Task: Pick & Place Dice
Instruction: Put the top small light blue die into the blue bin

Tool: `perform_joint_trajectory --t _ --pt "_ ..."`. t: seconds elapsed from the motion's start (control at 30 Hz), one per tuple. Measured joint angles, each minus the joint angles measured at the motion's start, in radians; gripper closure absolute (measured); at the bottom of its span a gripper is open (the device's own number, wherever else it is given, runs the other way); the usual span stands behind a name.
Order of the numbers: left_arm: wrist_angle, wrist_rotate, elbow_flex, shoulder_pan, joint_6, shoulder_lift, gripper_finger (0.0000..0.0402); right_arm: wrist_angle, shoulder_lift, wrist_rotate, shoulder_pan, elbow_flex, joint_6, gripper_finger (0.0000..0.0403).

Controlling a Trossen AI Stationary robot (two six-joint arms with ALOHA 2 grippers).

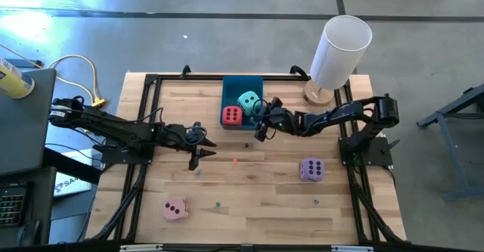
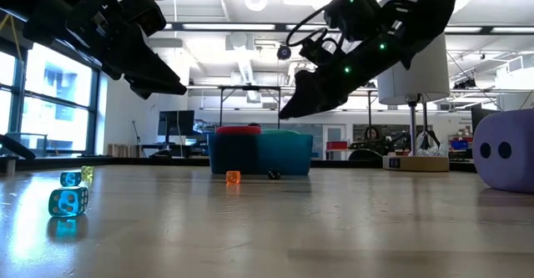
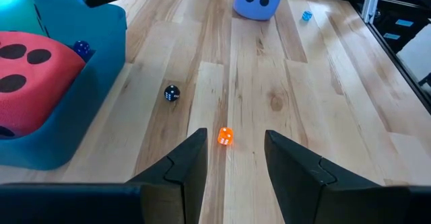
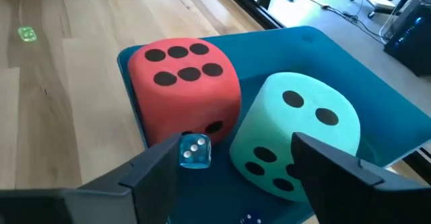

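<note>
A blue tray [image 1: 242,85] at the table's far middle holds the red die [image 4: 185,83] and the teal die [image 4: 296,140], side by side on its floor. The lilac die [image 1: 311,169] lies on the table at the right, the pink die [image 1: 175,209] at the near left. My right gripper [image 4: 236,173] hangs open over the tray's near side [image 1: 261,125], its fingers reaching in before both dice. A small clear blue die [image 4: 195,151] shows between its fingers. My left gripper [image 3: 236,150] waits open above the table's left middle [image 1: 198,155], with nothing between its fingers. My right gripper has the small clear blue die [image 4: 195,151] right beside one fingertip [image 4: 168,153], in front of the red die's lower edge. Whether the finger touches it, I cannot tell. The other finger stands well apart from it.
Small hard dice are scattered on the table: an orange one [image 3: 225,136], a dark one [image 3: 172,93], a clear blue one [image 2: 68,202], a yellow one [image 2: 86,175]. A white cylinder on a wooden base [image 1: 340,51] stands at the far right corner. A black frame [image 1: 151,82] rims the table.
</note>
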Motion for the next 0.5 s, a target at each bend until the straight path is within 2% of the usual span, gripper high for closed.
perform_joint_trajectory --t 0.17,0.5 --pt "0.0 0.0 0.0 0.0 0.0 0.0 0.026 -0.003 0.0 -0.003 -0.001 0.0 0.054 0.0119" --pt "0.0 0.0 0.0 0.0 -0.001 0.0 0.026 -0.015 0.038 -0.016 -0.001 0.0 0.072 0.0124"
